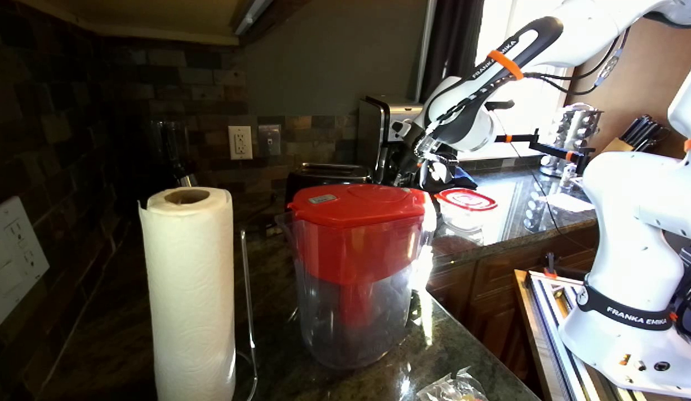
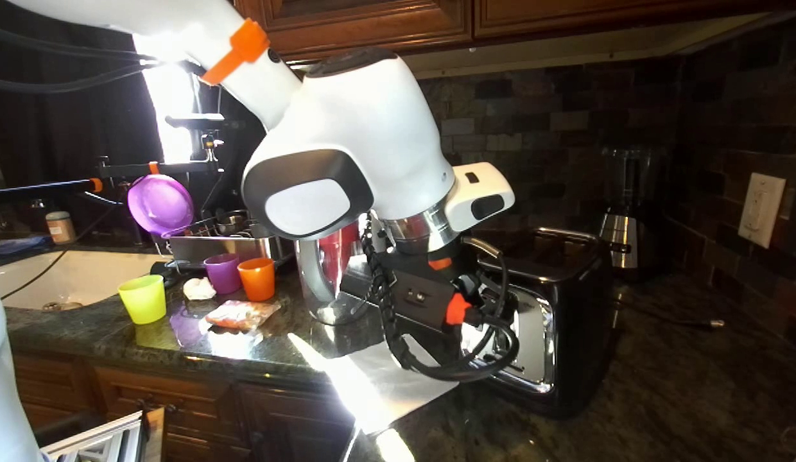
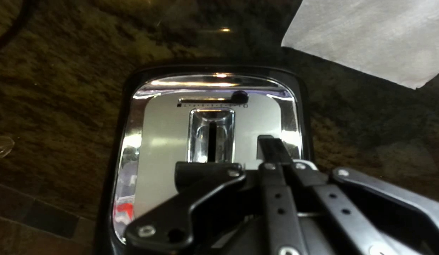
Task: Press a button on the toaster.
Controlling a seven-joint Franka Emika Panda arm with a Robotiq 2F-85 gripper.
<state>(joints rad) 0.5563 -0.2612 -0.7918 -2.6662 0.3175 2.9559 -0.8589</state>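
Toaster (image 2: pixel 574 327) Fronted by a Closed Claw (image 3: pixel 276 150)

The toaster is set upright on the dark stone worktop (image 2: pixel 661 398), and its shiny control panel (image 3: pixel 163 141) is faced by the wrist view; the claw is held over the right-hand part of that panel, as pictured there, with its fingertips (image 3: pixel 271 147) drawn together; by them a dark rectangle (image 3: pixel 260 152) is partly covered, though whether it is a button or a recess, and whether it is touched, cannot be told; a round slider knob (image 3: pixel 239 97) is placed at the right end of a marked scale; a slot (image 3: pixel 212 138) is framed in chrome beside it, and the black lever (image 3: pixel 198 175) is partly hidden by the claw's linkage.

In an exterior view the fingertips are concealed behind the claw's own housing and cables (image 2: pixel 501 353); near the toaster a pale sheet (image 2: pixel 411 391) is laid on the worktop; well apart, a purple cup (image 2: pixel 223 273) and an orange cup (image 2: pixel 257 279) are stood just beside each other, with a green cup (image 2: pixel 143 299) near them; in an exterior view the toaster is largely hidden behind a red-lidded pitcher (image 1: pixel 351 267), near which a paper towel roll (image 1: pixel 192 295) is stood upright.
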